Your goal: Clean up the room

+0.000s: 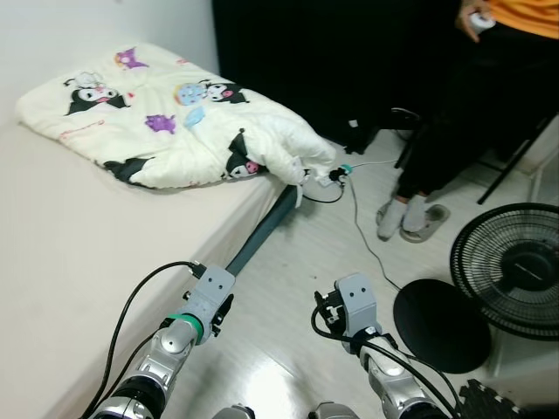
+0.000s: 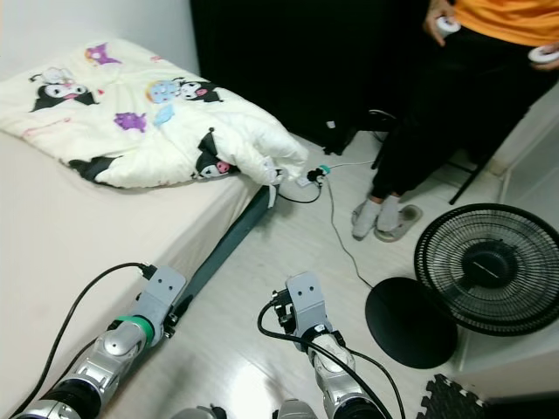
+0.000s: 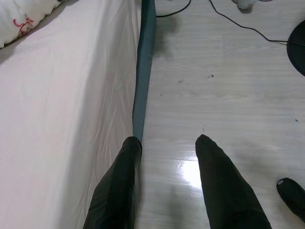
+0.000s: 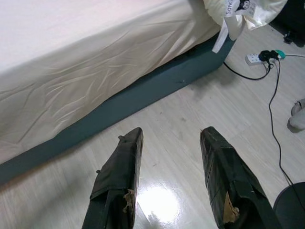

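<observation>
Barely starting, I am holding both the left gripper [image 3: 167,143] and right gripper [image 4: 171,138] spread and empty, the crumpled quilt [image 1: 175,113] at eleven o'clock waiting untidied.

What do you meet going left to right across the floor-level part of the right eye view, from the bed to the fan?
Bed → teal bed frame → power strip → person's slippered feet → black round fan base → fan.
</observation>
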`<state>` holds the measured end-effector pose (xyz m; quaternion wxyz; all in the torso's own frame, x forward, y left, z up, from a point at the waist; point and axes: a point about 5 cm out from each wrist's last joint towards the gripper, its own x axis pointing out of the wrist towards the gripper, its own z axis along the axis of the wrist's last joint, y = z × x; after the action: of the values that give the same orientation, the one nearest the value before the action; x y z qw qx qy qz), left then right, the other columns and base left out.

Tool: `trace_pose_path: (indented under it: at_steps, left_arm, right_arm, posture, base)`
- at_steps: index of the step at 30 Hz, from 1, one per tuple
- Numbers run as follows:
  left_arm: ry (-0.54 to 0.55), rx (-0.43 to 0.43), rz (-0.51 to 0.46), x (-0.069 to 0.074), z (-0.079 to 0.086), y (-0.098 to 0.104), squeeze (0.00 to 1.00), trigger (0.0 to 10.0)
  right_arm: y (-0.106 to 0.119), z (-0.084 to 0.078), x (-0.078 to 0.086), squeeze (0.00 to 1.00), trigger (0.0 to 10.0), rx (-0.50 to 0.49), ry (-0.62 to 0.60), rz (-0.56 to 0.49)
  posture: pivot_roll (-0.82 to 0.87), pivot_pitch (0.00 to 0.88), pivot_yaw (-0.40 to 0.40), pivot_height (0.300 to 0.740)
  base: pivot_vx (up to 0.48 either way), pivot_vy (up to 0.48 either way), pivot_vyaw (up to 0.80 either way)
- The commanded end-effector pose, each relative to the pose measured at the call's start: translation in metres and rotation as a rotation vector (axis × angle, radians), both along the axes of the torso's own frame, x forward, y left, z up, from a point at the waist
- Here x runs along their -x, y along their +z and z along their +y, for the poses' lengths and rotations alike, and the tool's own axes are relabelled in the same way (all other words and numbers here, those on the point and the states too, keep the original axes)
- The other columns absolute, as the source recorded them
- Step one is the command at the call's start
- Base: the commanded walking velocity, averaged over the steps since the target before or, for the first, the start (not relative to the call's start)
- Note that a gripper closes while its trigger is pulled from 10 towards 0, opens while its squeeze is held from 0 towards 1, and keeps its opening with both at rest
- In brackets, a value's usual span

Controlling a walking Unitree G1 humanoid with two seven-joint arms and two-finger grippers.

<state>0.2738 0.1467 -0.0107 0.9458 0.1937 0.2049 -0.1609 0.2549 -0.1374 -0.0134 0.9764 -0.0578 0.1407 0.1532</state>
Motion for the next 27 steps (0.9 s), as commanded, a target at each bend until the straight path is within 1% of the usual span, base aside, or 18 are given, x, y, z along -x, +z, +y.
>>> trace_pose_path:
  at_steps: [1,26,27]
  left_arm:
    - [-0.007,-0.014,0.037,0.0057,0.0010,-0.0066,0.00,10.0]
    - [-0.020,-0.025,0.037,0.0053,0.0006,-0.0066,0.00,10.0]
    - [-0.020,-0.026,0.037,0.0053,0.0005,-0.0067,0.00,10.0]
  right_arm:
    - [-0.0064,-0.0004,0.0066,0.00,10.0,-0.004,0.000,0.034]
    - [-0.0078,0.0023,0.0082,0.00,10.0,-0.012,0.019,0.043]
    - [-0.0074,0.0032,0.0084,0.00,10.0,-0.028,0.022,0.042]
  posture:
    - [-0.05,0.000,0.049,0.740]
    - [-0.04,0.000,0.050,0.740]
    - [-0.04,0.000,0.050,0.740]
  base:
    - [0.000,0.000,0.77]
    - [0.000,0.000,0.75]
    - [0.000,0.000,0.73]
